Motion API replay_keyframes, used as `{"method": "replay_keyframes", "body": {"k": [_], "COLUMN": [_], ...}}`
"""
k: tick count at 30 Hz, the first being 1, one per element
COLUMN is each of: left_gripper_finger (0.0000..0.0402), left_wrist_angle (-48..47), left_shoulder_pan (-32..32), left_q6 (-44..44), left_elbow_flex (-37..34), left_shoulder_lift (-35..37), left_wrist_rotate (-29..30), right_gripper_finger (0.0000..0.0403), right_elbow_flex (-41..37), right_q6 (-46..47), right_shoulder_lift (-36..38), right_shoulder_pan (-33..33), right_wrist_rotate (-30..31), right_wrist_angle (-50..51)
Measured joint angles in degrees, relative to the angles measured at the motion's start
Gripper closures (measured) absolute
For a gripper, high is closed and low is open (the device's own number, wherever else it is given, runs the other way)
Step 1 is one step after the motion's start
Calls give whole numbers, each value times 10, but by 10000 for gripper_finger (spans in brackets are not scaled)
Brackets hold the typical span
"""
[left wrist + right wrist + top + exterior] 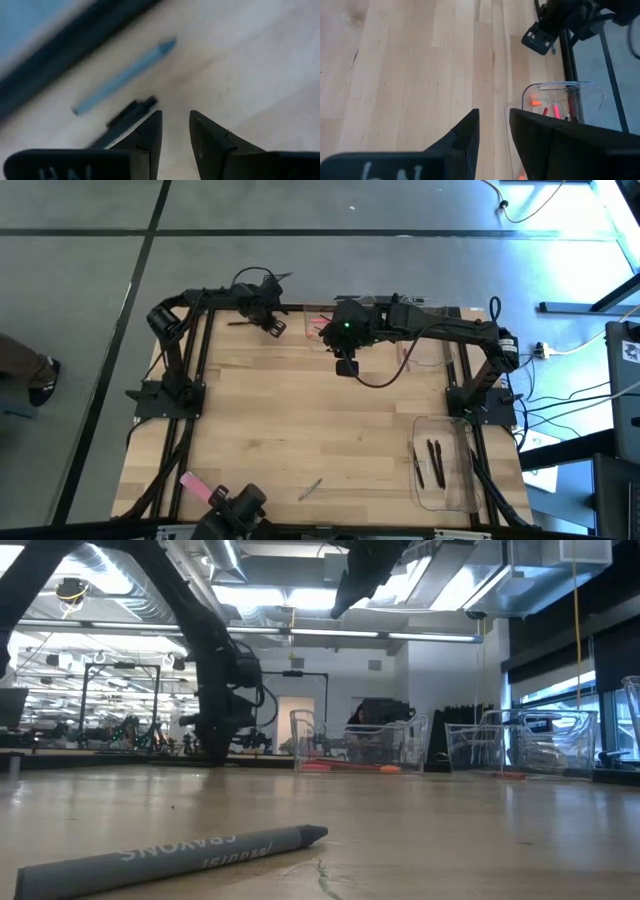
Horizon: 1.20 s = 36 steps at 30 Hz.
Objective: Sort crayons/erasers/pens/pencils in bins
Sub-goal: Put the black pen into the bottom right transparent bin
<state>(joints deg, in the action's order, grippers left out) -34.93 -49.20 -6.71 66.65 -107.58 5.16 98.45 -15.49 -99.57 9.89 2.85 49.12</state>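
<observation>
**Ana:** Well, where does the risk sit right now?

**Ben:** Mostly with the left hand (175,116). It hangs low over the far edge of the desk (330,430), fingers parted with nothing between them. A black pen (125,121) lies just beside one finger, and a blue-grey stick (125,74) lies a little beyond it.

**Ana:** So it could catch the wrong one?

**Ben:** I think so. The pen runs off to one side of the gap, not through it. If the hand closes as it stands, it may pinch air, or a finger may nudge the pen into the stick and scatter both.

**Ana:** And the right hand (492,114)?

**Ben:** Released too, and holding nothing. It hovers above bare wood next to a clear bin (560,85) holding red and orange sticks. The two hands are near each other at that end, so a wide swing could make the arms collide or knock the bin.

**Ana:** Where's the eraser (195,484)?

**Ben:** I can't see one lying loose on the desk. A grey crayon (180,855) lies loose by the near edge. My guess is it could be missed, or swept off the edge by a careless reach.
</observation>
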Motion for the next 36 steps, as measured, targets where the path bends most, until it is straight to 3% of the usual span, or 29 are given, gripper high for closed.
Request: {"method": "replay_keyframes", "body": {"k": [2,26,36], "left_gripper_finger": [311,311,311], "left_wrist_angle": [16,30,-17], "left_shoulder_pan": [6,0,4], "left_q6": [8,26,54], "left_elbow_flex": [1,1,1], "left_shoulder_lift": [2,3,23], "left_wrist_rotate": [22,43,33], "right_gripper_finger": [292,292,292], "right_elbow_flex": [0,0,0], "right_q6": [0,0,0], "right_shoulder_lift": [0,0,0], "right_shoulder_pan": [0,0,0], "right_wrist_rotate": [0,0,1], "right_wrist_angle": [0,-2,-2]}}
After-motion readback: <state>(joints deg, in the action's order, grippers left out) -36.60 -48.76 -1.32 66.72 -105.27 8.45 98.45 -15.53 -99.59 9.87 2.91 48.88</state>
